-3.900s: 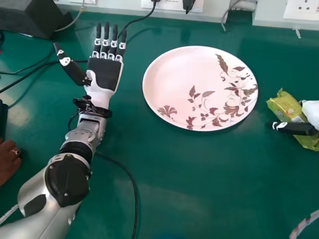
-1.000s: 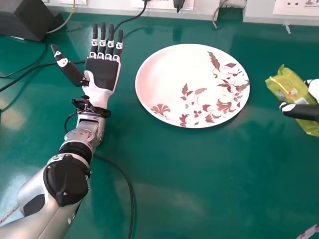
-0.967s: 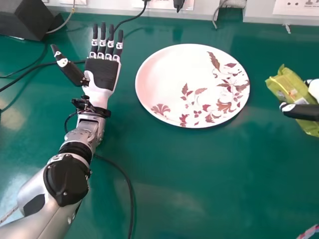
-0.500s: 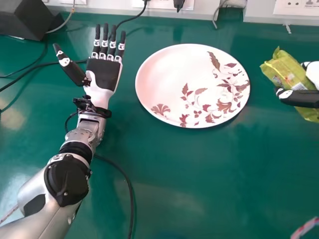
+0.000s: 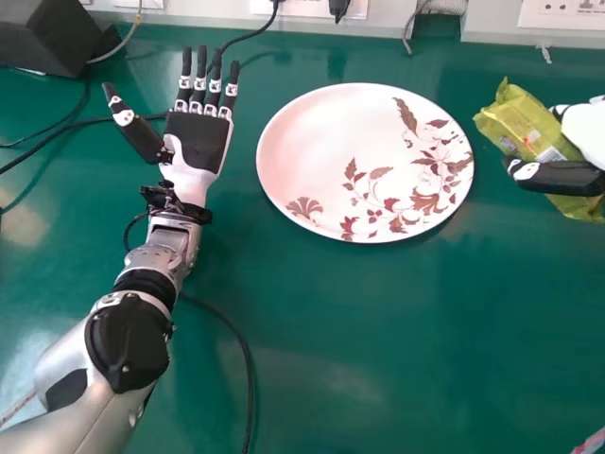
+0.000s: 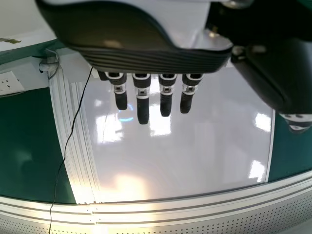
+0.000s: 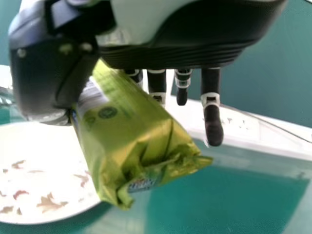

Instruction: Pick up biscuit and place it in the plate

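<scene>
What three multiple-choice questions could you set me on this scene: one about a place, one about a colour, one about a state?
1. In the head view, where is the biscuit packet relative to the plate?
A) Left of it
B) Right of it
C) Underneath it

2. What colour is the packet mostly?
A) Yellow-green
B) Red
C) Purple

3. How are the left robot hand's fingers?
A) Curled into a fist
B) Wrapped round a cup
C) Straight

Answers:
1 B: the right robot hand holds it on that side.
2 A: both the head and right wrist views show it.
3 C: they extend from the palm.
</scene>
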`<action>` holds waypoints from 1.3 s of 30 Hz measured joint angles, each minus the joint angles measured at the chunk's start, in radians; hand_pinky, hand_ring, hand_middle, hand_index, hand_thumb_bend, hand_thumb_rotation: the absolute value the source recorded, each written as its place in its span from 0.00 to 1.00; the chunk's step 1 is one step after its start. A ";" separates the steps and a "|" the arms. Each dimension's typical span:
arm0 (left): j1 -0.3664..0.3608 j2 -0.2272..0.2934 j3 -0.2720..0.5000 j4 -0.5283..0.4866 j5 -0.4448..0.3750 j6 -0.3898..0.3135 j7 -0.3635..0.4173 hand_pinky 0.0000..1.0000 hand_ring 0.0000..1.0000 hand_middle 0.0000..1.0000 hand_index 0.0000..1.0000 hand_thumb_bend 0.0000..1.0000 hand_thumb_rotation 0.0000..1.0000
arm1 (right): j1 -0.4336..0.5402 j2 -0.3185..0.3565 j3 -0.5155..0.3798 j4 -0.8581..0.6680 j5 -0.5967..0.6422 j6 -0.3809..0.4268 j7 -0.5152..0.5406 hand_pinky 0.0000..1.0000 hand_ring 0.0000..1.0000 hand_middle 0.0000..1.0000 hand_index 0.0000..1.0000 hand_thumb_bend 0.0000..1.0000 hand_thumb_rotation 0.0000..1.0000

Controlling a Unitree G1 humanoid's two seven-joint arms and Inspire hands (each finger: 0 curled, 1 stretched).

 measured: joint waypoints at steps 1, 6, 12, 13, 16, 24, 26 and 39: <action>0.000 0.000 -0.001 0.000 0.000 0.000 0.000 1.00 0.90 0.98 1.00 1.00 0.33 | -0.003 0.001 0.000 0.001 0.003 -0.004 -0.008 0.23 0.44 0.46 0.48 0.50 0.00; 0.000 0.000 -0.005 0.000 0.000 0.005 -0.001 1.00 0.90 0.99 1.00 1.00 0.32 | -0.015 0.022 0.008 0.005 0.016 -0.006 -0.036 0.23 0.44 0.46 0.48 0.50 0.00; 0.000 0.000 -0.010 0.000 0.000 0.002 -0.006 0.97 0.89 1.00 1.00 1.00 0.29 | -0.048 0.051 0.025 0.013 0.020 -0.007 -0.076 0.24 0.44 0.46 0.48 0.50 0.00; 0.000 0.000 -0.010 0.000 0.000 0.000 -0.006 0.97 0.89 1.00 1.00 1.00 0.29 | -0.052 0.057 0.028 0.014 0.020 -0.008 -0.083 0.24 0.44 0.46 0.48 0.50 0.00; 0.000 0.000 -0.011 0.000 0.000 -0.003 -0.007 0.94 0.89 1.00 1.00 1.00 0.30 | -0.059 0.073 0.040 0.030 0.022 -0.022 -0.106 0.24 0.44 0.46 0.48 0.51 0.00; 0.000 0.000 -0.011 0.000 -0.002 0.004 -0.009 0.92 0.89 1.00 1.00 1.00 0.32 | -0.092 0.105 0.071 0.060 0.024 -0.070 -0.177 0.23 0.44 0.45 0.48 0.50 0.00; 0.000 0.000 -0.011 0.000 -0.002 0.007 -0.009 0.91 0.88 1.00 1.00 1.00 0.33 | -0.094 0.109 0.080 0.073 0.023 -0.081 -0.195 0.23 0.44 0.45 0.48 0.50 0.00; 0.000 -0.001 -0.011 0.000 -0.003 0.011 -0.012 0.92 0.91 1.00 1.00 1.00 0.35 | -0.151 0.150 0.144 0.145 0.019 -0.156 -0.283 0.23 0.44 0.45 0.48 0.50 0.00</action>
